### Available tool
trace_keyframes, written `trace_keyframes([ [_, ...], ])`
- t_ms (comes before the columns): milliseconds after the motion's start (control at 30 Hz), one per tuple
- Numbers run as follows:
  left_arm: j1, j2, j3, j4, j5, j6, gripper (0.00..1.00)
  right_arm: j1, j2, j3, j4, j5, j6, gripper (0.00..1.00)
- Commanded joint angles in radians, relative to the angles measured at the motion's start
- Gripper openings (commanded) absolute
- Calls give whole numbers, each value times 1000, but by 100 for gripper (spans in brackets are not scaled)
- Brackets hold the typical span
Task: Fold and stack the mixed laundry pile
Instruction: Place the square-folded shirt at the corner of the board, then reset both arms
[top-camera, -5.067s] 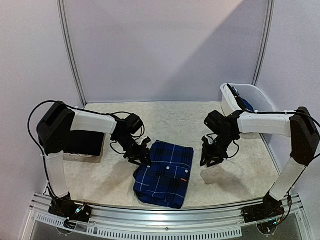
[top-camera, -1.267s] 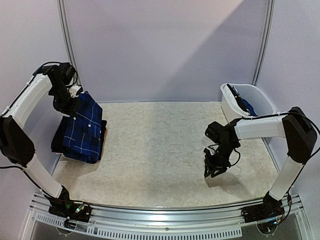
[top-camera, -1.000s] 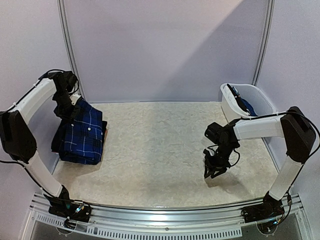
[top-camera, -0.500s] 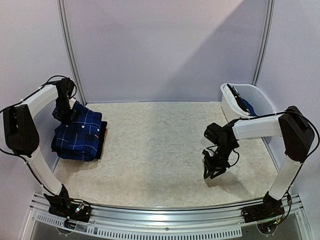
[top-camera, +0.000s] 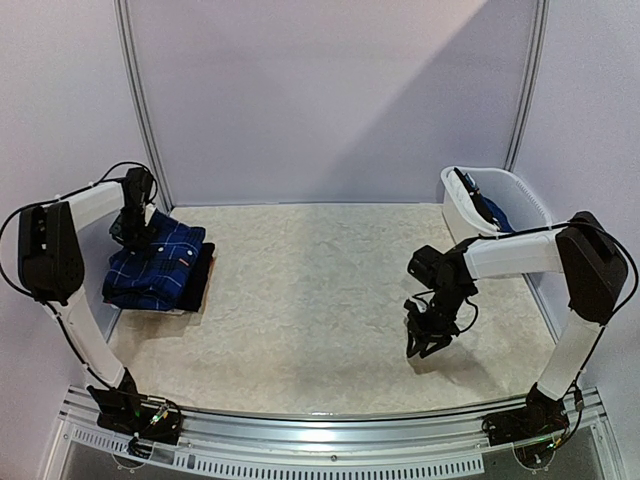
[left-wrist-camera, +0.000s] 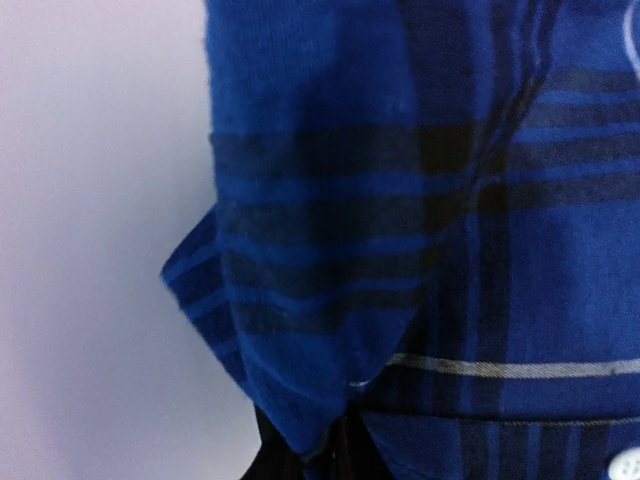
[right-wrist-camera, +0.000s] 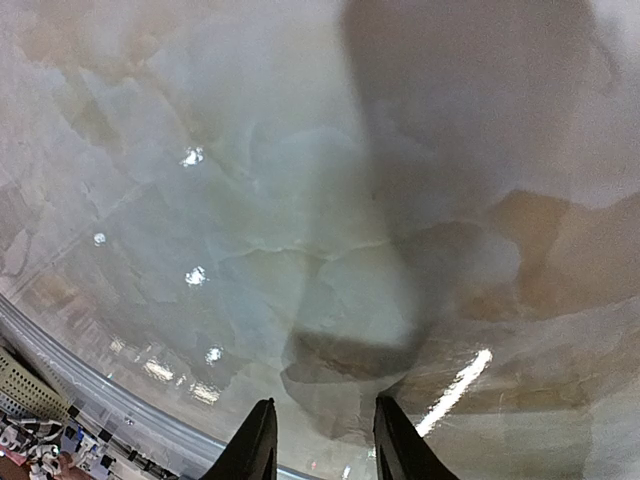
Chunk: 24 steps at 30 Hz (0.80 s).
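Observation:
The blue plaid shirt, folded, lies on top of a black garment at the table's far left, by the wall. My left gripper is at the shirt's back left corner. In the left wrist view the plaid cloth fills the middle and right of the frame, and a gathered fold of it runs down into my left gripper, whose dark jaws are shut on it. My right gripper hangs over bare table right of centre, pointing down. Its fingers stand apart with nothing between them.
A white plastic basket stands at the back right with blue cloth in it. The marbled tabletop lies under the right gripper. Grey walls close in on the left, back and right, and a metal rail runs along the near edge.
The left arm has lifted the plaid shirt and brought it over the black garment at the left. The right arm has stayed put.

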<state>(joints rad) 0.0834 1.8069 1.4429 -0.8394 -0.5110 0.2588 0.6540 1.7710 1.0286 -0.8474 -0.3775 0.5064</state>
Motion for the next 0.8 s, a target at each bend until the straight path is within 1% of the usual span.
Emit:
trace_keyframes([
  [0, 13, -33, -41, 163, -115, 49, 14, 4, 25, 18, 7, 6, -7, 34],
  [67, 13, -59, -49, 172, -119, 41, 26, 5, 24, 25, 4, 7, -5, 34],
  [133, 13, -95, -57, 180, -136, 13, 48, 5, 25, 33, 3, 8, -3, 34],
  [167, 13, -116, -62, 187, -146, -1, 57, 5, 24, 37, 2, 8, -1, 34],
  [233, 11, -158, -57, 181, -143, -23, 66, 5, 25, 44, 2, 8, 3, 34],
  [300, 7, -206, -40, 162, -121, -49, 71, 4, 22, 51, 6, 8, 9, 34],
  [333, 4, -221, -26, 136, -107, -65, 76, 5, 21, 54, 8, 7, 12, 34],
  [367, 1, -237, -6, 105, -88, -83, 78, 6, 20, 55, 10, 8, 16, 34],
  [467, -29, -285, 32, 11, -8, -123, 78, 6, 16, 68, 11, 14, 22, 34],
  [533, -57, -325, 25, -39, 81, -139, 77, 6, 13, 73, 14, 20, 29, 34],
  [567, -71, -345, 13, -58, 134, -153, 76, 7, 12, 75, 16, 22, 31, 34],
  [633, -80, -384, -25, -92, 290, -164, 71, 6, 7, 75, 23, 27, 43, 34],
  [700, -119, -417, -70, -112, 424, -171, 67, 7, -1, 73, 29, 33, 54, 34],
  [767, -154, -439, -112, -133, 478, -177, 63, 7, -12, 63, 38, 39, 67, 34],
])
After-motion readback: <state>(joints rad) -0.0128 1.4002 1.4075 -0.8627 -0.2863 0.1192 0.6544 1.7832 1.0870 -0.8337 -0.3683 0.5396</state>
